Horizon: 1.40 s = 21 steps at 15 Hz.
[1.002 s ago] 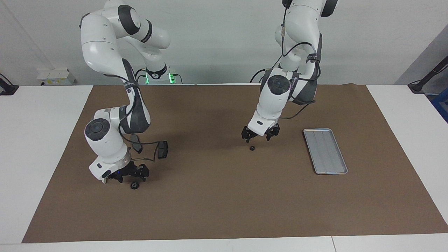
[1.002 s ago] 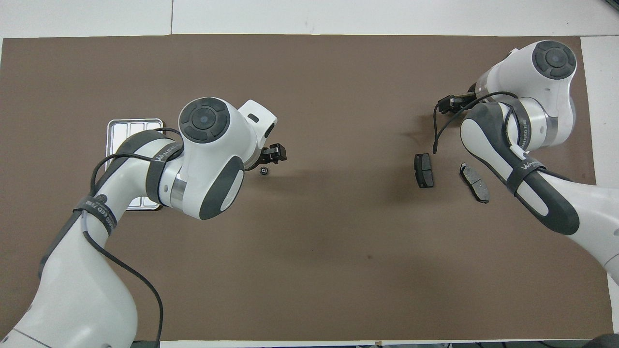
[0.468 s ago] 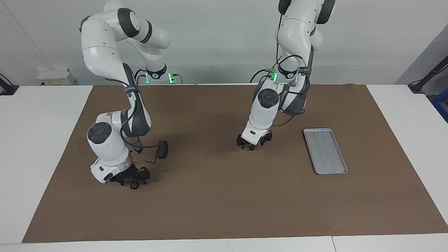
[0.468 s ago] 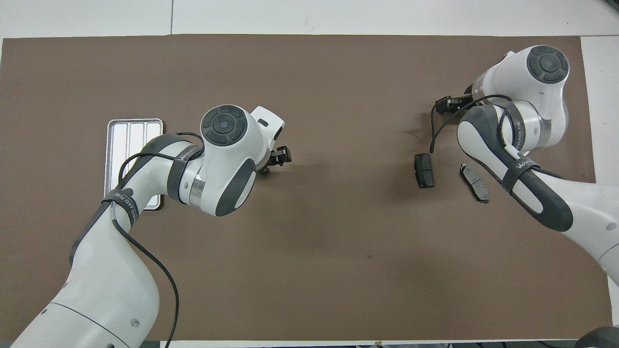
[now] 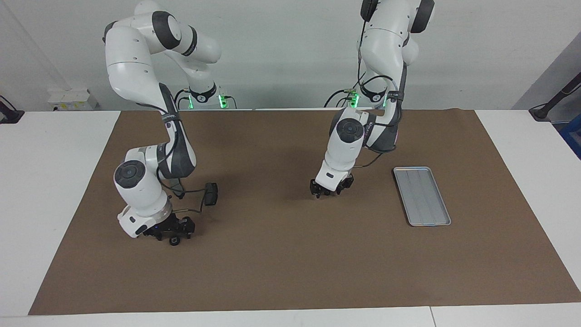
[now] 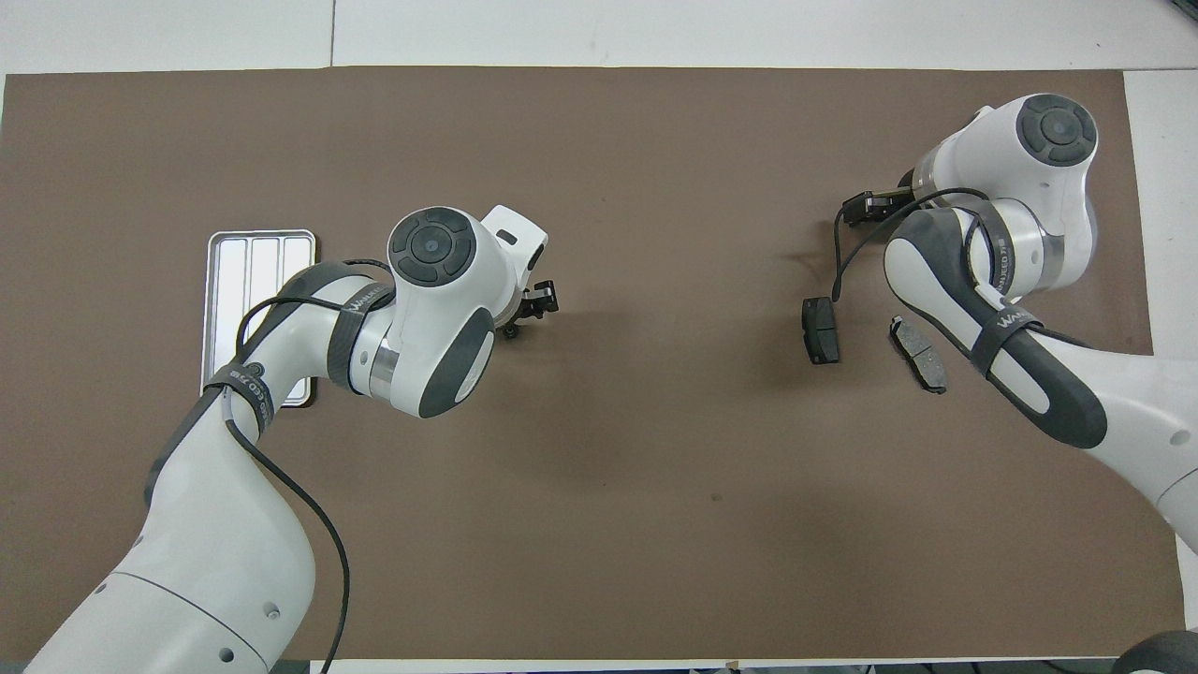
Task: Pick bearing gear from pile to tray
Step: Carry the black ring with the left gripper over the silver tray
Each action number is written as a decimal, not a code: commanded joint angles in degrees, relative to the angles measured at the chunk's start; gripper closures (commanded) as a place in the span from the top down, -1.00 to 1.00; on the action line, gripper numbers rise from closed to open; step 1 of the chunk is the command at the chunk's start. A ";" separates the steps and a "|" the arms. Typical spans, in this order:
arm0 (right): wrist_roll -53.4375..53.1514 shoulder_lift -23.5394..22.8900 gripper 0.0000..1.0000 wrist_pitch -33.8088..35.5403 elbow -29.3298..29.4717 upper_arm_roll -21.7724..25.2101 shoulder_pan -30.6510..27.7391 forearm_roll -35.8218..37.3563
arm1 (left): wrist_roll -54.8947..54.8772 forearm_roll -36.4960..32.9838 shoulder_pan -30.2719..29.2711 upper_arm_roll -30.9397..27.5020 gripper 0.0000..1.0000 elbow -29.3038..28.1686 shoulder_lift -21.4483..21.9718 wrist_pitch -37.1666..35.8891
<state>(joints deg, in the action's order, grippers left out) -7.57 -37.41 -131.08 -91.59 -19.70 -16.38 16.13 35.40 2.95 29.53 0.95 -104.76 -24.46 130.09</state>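
Observation:
A small black bearing gear [image 6: 510,330] lies on the brown mat near the middle, mostly covered by my left gripper [image 5: 327,192] [image 6: 526,311], which is down at the mat around it. The silver tray [image 5: 422,196] [image 6: 255,277] lies flat beside that spot, toward the left arm's end, with nothing in it. At the right arm's end, my right gripper [image 5: 171,232] hangs low and open just above a second black gear [image 5: 174,241]. In the overhead view the right gripper [image 6: 866,204] peeks out from under its wrist and that gear is hidden.
Two dark grey brake pads [image 6: 821,329] [image 6: 919,354] of the pile lie on the mat by the right arm; one pad [image 5: 210,194] shows beside the arm's cable. The mat [image 5: 290,263] covers most of the white table.
My left gripper has come down from above the middle gear to the mat around it, and its jaws have narrowed. The right gripper has sunk slightly toward its gear.

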 commanded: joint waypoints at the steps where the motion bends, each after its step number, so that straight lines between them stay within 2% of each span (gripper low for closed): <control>1: 0.63 0.05 0.93 -1.81 -1.22 -0.78 -1.38 1.18 | 0.72 -0.93 0.62 -0.24 0.60 -1.85 0.20 1.92; 4: 0.63 0.14 0.66 -1.81 -1.13 -0.78 -1.38 1.18 | 0.72 -1.01 0.71 -0.33 0.56 -1.93 0.29 1.57; 5: 0.63 0.14 0.47 -1.81 -1.13 -0.78 -1.38 1.18 | 0.81 -1.02 0.88 -0.33 0.53 -2.02 0.29 1.49; 8: 0.63 0.14 -0.30 -1.72 -1.22 -0.78 -1.38 1.18 | 0.81 -1.02 0.88 -0.33 0.42 -2.64 0.46 1.66; 10: 0.63 0.14 -1.00 -1.55 -1.22 -0.78 -1.38 1.18 | 0.81 -1.02 0.97 -0.33 0.37 -2.64 0.46 1.66; 12: 0.63 0.14 -1.00 -1.46 -1.13 -0.78 -1.37 1.18 | 0.81 -1.02 0.97 -0.33 0.10 -2.90 0.46 1.66; 15: 0.63 0.23 -1.00 -1.28 -1.05 -0.78 -1.29 1.18 | 1.51 -1.02 0.97 -0.33 -0.63 -2.99 0.73 0.88; 16: 0.63 0.23 -1.00 -1.11 -1.05 -0.78 -1.29 1.18 | 1.60 -1.02 0.80 -0.33 -0.76 -2.64 0.82 -0.52; 18: 0.63 0.93 -1.00 0.90 -0.26 -0.78 -0.76 1.27 | 0.99 -1.10 -0.08 -0.77 -0.76 0.16 1.34 -5.78; 21: 0.54 1.55 -1.00 6.17 2.37 -0.86 -0.23 1.27 | -6.97 -1.10 -6.65 -1.56 -0.76 -2.01 7.91 -8.97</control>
<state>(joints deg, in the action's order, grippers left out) -7.57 -36.43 -128.72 -90.84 -19.95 -16.51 16.17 34.08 2.18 28.04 -0.63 -104.42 -22.54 124.44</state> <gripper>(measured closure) 0.648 0.762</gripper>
